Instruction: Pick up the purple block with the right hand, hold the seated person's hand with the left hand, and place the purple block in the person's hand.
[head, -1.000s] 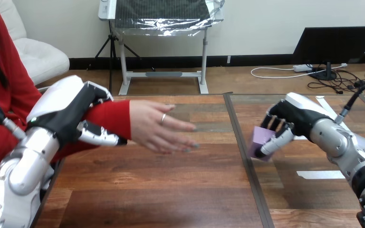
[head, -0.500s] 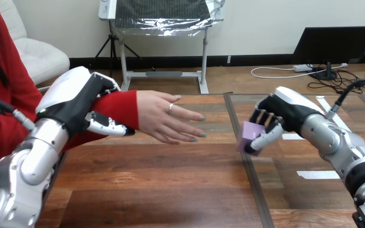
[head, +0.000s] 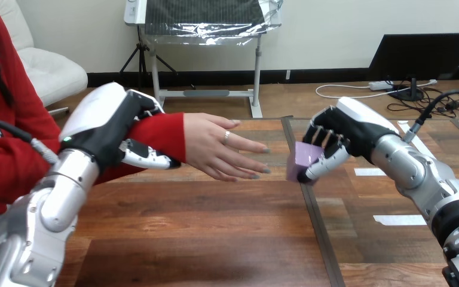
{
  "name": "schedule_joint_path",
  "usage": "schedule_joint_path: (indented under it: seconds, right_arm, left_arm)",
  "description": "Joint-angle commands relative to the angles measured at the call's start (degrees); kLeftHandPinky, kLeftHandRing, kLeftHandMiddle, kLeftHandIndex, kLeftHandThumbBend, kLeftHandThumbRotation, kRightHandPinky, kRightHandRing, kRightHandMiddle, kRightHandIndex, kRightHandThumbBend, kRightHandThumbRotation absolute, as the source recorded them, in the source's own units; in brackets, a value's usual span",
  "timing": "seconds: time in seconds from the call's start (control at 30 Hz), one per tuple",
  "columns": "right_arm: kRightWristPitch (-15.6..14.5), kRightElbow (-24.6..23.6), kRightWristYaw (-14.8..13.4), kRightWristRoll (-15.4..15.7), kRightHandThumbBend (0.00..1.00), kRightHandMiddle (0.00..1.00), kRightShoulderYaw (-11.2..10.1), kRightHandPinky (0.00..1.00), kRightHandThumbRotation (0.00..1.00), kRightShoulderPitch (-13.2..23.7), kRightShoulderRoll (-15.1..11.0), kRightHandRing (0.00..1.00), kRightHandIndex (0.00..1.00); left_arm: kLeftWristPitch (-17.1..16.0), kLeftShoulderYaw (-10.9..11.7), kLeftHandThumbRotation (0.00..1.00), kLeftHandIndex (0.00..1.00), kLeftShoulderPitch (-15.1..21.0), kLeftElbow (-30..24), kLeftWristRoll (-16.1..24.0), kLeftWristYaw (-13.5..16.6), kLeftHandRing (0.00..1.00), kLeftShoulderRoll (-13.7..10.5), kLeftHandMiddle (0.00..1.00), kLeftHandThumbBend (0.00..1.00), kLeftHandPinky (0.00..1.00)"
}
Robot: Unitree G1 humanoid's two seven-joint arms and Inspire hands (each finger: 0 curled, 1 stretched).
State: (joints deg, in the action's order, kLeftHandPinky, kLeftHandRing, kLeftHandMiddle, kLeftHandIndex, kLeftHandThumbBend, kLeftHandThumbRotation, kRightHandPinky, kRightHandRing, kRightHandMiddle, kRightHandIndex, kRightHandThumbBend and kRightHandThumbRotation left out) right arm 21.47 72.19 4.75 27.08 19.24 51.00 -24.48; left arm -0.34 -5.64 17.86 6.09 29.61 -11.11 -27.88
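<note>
My right hand [head: 342, 133] is shut on the purple block [head: 302, 159], which hangs above the table near its middle seam. The block is just right of the person's fingertips, a small gap between them. The person's hand [head: 222, 153] reaches in from the left over the table, fingers stretched out toward the block. My left hand [head: 109, 127] is curled round the person's forearm on the red sleeve [head: 155, 139], thumb below and fingers over the top.
The wooden table [head: 203, 233] has a dark seam [head: 317, 221] running front to back near the middle. Strips of white tape [head: 399, 219] lie on the right part, under my right arm.
My right hand has carried the purple block left toward the person's fingertips. My left hand and the person's arm have shifted right and slightly up together.
</note>
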Motion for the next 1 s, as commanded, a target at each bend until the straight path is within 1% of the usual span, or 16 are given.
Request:
schedule_joint_path:
  seconds: [0.0, 0.17, 0.3, 0.4, 0.67, 0.97]
  right_arm:
    - [1.4, -3.9, -0.6, -1.4, 0.81, 0.47, -1.8, 0.38, 0.0, 5.1, 0.6, 0.42, 0.46]
    - [2.5, -5.1, -0.3, -1.8, 0.8, 0.46, -1.8, 0.38, 0.0, 4.9, 0.7, 0.42, 0.46]
    - [2.7, -5.7, -0.1, -2.0, 0.79, 0.46, -1.9, 0.39, 0.0, 4.8, 0.7, 0.42, 0.46]
    - [3.1, -7.2, 0.3, -2.5, 0.79, 0.46, -2.1, 0.39, 0.0, 4.6, 0.9, 0.42, 0.46]
    - [3.3, -10.3, 1.6, -3.8, 0.77, 0.45, -2.2, 0.38, 0.0, 4.0, 1.1, 0.41, 0.45]
    - [3.2, -14.0, 1.9, -4.2, 0.76, 0.44, -2.1, 0.36, 0.0, 3.2, 1.3, 0.39, 0.45]
  left_arm:
    - [-1.4, -0.5, 0.0, 0.44, 4.9, 1.4, -0.8, 1.9, 0.35, 1.4, 0.45, 0.75, 0.29]
    - [-1.7, -0.9, 0.0, 0.45, 5.1, 2.2, -0.7, 2.3, 0.36, 1.9, 0.45, 0.75, 0.3]
    - [-2.0, -1.0, 0.0, 0.46, 5.1, 2.5, -0.6, 2.5, 0.37, 2.1, 0.46, 0.75, 0.3]
    - [-2.3, -1.2, 0.0, 0.46, 5.1, 3.1, -0.7, 2.6, 0.38, 2.6, 0.46, 0.75, 0.31]
    - [-2.8, -1.7, 0.0, 0.47, 5.1, 4.1, -0.9, 2.8, 0.39, 3.2, 0.47, 0.74, 0.32]
    - [-4.0, -2.0, 0.0, 0.47, 5.0, 5.7, -1.2, 3.3, 0.39, 3.8, 0.48, 0.74, 0.33]
